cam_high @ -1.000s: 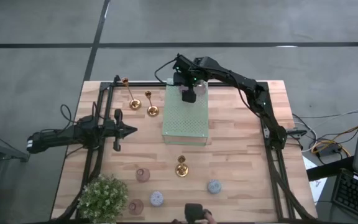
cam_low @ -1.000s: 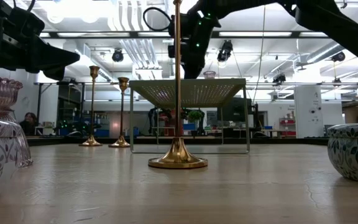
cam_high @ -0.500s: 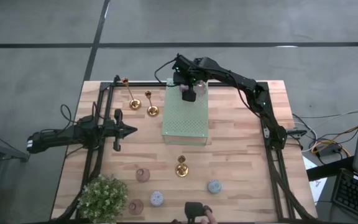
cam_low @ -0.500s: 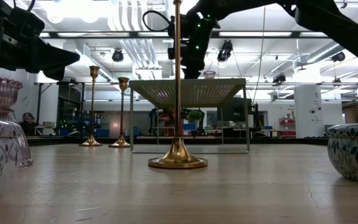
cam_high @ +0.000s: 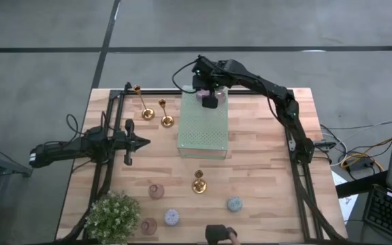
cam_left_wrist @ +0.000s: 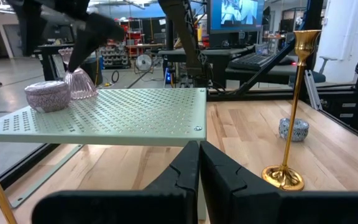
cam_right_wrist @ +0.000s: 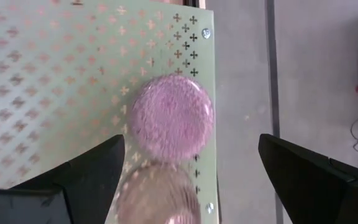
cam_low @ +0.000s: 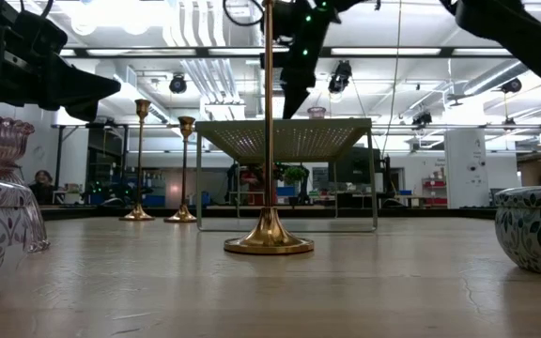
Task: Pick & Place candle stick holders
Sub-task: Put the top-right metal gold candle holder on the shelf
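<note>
Two squat holders stand on their bases at the far corner of the pale green pad (cam_high: pixel 203 126): a lilac one (cam_left_wrist: pixel 47 96) and a pink glass one (cam_left_wrist: pixel 81 84). My right gripper (cam_right_wrist: pixel 191 142) hovers open above them, fingers pointing down and touching neither; the round pink top (cam_right_wrist: pixel 171 119) shows between its fingers. My left gripper (cam_high: pixel 141 143) waits shut at the table's left. Gold candlesticks stand at the far left (cam_high: pixel 141 102), (cam_high: pixel 164 113) and in front of the pad (cam_high: pixel 198 182). Several small holders (cam_high: pixel 156 191), (cam_high: pixel 234 203) sit near the front edge.
The pad is a raised perforated plate on thin legs (cam_low: pixel 289 139). A bushy green plant (cam_high: pixel 113 214) stands at the near left corner. A person's hand (cam_high: pixel 218 235) shows at the table's near edge. Black frame rails (cam_high: pixel 107 136) run along both sides.
My right gripper has risen from the holders on the pad's far end, which stay standing where they were.
</note>
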